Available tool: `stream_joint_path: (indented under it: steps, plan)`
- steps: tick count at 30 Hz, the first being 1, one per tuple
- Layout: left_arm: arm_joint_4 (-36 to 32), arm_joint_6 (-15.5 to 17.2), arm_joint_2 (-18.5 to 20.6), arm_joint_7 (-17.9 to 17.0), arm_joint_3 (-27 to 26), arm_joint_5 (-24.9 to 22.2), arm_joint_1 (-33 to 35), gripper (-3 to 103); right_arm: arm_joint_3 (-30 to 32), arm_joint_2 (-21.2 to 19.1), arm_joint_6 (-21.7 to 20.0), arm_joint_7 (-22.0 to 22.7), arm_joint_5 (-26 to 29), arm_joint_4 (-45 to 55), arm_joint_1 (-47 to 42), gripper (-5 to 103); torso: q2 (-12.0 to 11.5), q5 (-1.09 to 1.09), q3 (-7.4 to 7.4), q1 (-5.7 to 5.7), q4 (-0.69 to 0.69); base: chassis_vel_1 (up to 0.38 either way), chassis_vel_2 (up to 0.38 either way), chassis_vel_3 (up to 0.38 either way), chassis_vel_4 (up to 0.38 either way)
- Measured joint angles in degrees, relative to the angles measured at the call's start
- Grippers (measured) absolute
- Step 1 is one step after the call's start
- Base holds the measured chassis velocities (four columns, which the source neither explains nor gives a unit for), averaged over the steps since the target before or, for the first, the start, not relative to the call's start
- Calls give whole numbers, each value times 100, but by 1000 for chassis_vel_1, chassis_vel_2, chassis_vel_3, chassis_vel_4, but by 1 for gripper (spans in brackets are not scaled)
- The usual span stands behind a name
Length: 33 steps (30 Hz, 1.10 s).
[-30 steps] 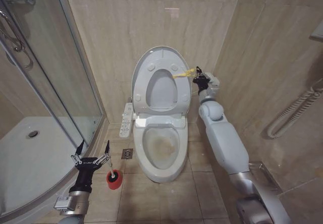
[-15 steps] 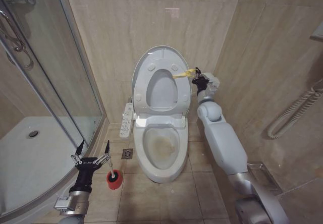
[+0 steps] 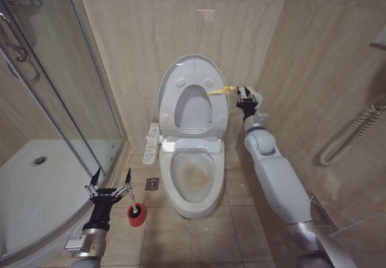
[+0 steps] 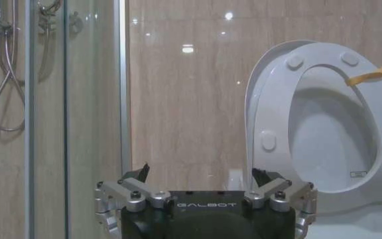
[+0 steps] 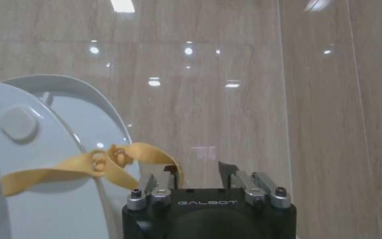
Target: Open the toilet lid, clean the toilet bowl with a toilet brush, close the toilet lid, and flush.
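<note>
The toilet lid (image 3: 192, 93) stands raised against the wall above the stained toilet bowl (image 3: 193, 174). The right gripper (image 3: 245, 97) sits just beside the lid's edge; its wrist view shows the jaws parted with the yellow ribbon (image 5: 91, 164) looped near one finger (gripped or merely touching, I cannot tell). The left gripper (image 3: 109, 180) hovers wide open, empty, near the toilet brush (image 3: 135, 211) on the floor.

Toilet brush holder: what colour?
Red; the toilet brush holder shows best in the head view.
</note>
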Motion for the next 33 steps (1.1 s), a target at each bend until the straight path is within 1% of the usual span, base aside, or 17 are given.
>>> stream_joint_path:
  steps: [3, 4, 8, 9, 10, 15, 17, 18, 23, 30, 33]
  plan:
    - [0, 0, 0, 0, 0, 0, 0, 100, -13, -12, -39, 2, 18, 126, -70, 24, 0, -1, 0, 0, 1, 0, 0, 0, 0]
    - [0, 0, 0, 0, 0, 0, 0, 100, -19, -14, -59, 2, 22, 162, -90, 50, 0, -1, 0, 0, 1, 0, 0, 0, 0]
    - [0, 0, 0, 0, 0, 0, 0, 100, -67, 22, -101, 33, 23, 168, -83, 50, 0, -1, 0, 0, 1, 0, 0, 0, 0]
    - [0, 0, 0, 0, 0, 0, 0, 100, -77, 49, -134, 57, 23, 152, -50, 50, 0, -1, 0, 0, 3, 0, 0, 0, 0]
    - [0, 0, 0, 0, 0, 0, 0, 100, -81, 58, -160, 70, 22, 151, -30, 78, 0, -1, 0, 0, 4, 0, 0, 0, 0]
    - [0, 0, 0, 0, 0, 0, 1, 100, -80, 8, -203, 83, 19, 221, -80, 78, 0, -1, 0, 0, 3, 0, 0, 0, 0]
    - [0, 0, 0, 0, 0, 0, 0, 100, -47, -16, -204, 86, 18, 308, -173, 78, 0, -1, 0, 0, 1, 0, 0, 0, 0]
    - [0, 0, 0, 0, 0, 0, 0, 100, -17, -19, -209, 92, 20, 378, -242, 99, 0, -1, 0, 0, 0, 0, 0, 0, 0]
    - [0, 0, 0, 0, 0, 0, 0, 100, 56, -57, -231, 98, 34, 562, -361, 99, 0, -1, 0, 0, 2, 0, 0, 0, 0]
    - [0, 0, 0, 0, 0, 0, 0, 100, 156, -200, -252, 99, 120, 729, -446, 100, 0, -1, 0, 0, 2, 0, 0, 0, 0]
    - [0, 0, 0, 0, 0, 0, 0, 100, 168, -280, -325, 95, 194, 936, -552, 100, 0, -1, 0, 0, 2, 0, 0, 0, 0]
